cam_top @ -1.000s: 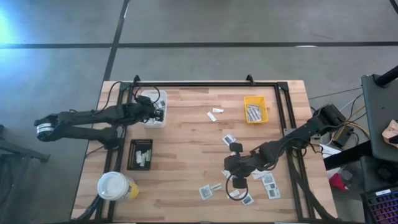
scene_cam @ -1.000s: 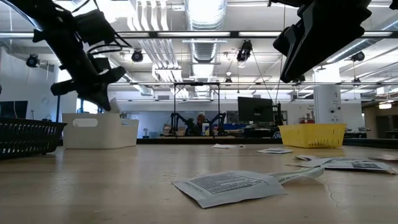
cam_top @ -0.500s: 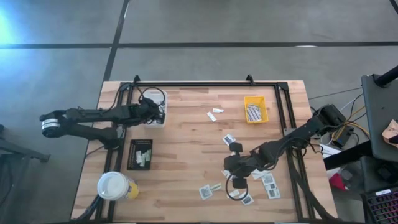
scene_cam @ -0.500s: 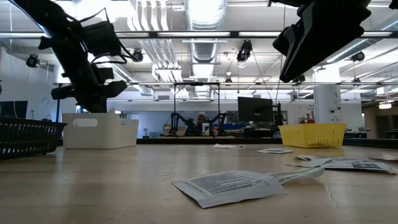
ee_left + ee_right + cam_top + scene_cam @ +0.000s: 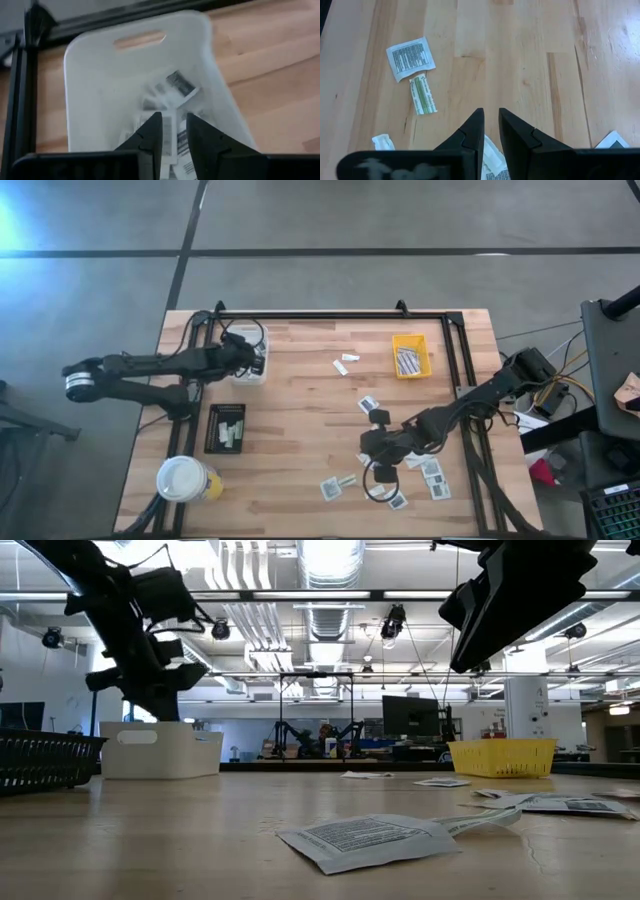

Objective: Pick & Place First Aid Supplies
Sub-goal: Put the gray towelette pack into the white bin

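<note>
The small flat white packets (image 5: 410,58) on the light wooden table (image 5: 520,60) carry dark printed lines, but none can be read.

Robotics lab, exposed ceiling ducts (image 5: 330,615), monitor (image 5: 408,718), workbenches

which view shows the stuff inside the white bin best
The left wrist view: it looks down into the white bin at the packets inside. The high view shows the bin small, partly under the left arm. The low view shows only its side wall.
</note>
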Tool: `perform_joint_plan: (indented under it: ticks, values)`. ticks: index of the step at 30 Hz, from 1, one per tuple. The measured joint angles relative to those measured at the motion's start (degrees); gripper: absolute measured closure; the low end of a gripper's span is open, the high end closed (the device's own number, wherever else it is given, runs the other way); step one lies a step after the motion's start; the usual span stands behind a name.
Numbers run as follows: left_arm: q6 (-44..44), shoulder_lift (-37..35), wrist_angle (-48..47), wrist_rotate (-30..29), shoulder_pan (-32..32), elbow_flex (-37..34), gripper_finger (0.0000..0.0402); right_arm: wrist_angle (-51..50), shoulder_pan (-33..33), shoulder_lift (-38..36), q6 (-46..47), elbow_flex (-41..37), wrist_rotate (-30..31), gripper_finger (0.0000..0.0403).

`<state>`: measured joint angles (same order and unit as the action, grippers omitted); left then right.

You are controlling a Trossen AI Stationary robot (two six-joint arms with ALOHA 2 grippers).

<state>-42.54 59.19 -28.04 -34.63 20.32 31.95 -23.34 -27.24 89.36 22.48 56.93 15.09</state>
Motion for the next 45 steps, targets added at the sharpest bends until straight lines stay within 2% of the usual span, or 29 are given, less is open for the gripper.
perform_joint_plan:
  ticks: [6,12,23,28,33,37,45]
  values:
    - [5.8,-1.6,0.1,1.7,-0.3,4.5,0.032,-1.2,0.0,0.0,0.0,0.0,0.0,0.0349]
    - [10.3,-1.2,3.2,7.1,-3.1,7.9,0.0321,-4.8,0.0,0.0,0.7,0.0,0.0,0.0358]
    - [18.8,3.1,17.3,8.7,-18.6,7.8,0.0321,-6.9,-0.2,0.0,3.5,0.0,-0.1,0.036]
    - [19.7,7.3,22.7,10.7,-25.9,7.8,0.0321,-6.8,-0.2,0.0,3.5,0.0,-0.1,0.036]
    - [21.6,12.5,28.9,14.1,-30.0,7.8,0.0321,-6.6,-0.2,0.0,3.5,0.0,0.4,0.036]
    - [22.0,17.0,33.6,18.5,-31.8,7.8,0.0321,-6.5,-0.1,0.1,3.5,0.0,1.6,0.0359]
    - [21.4,27.9,49.6,37.4,-35.1,7.8,0.0321,-6.4,-0.1,0.1,3.7,-0.1,1.6,0.0359]
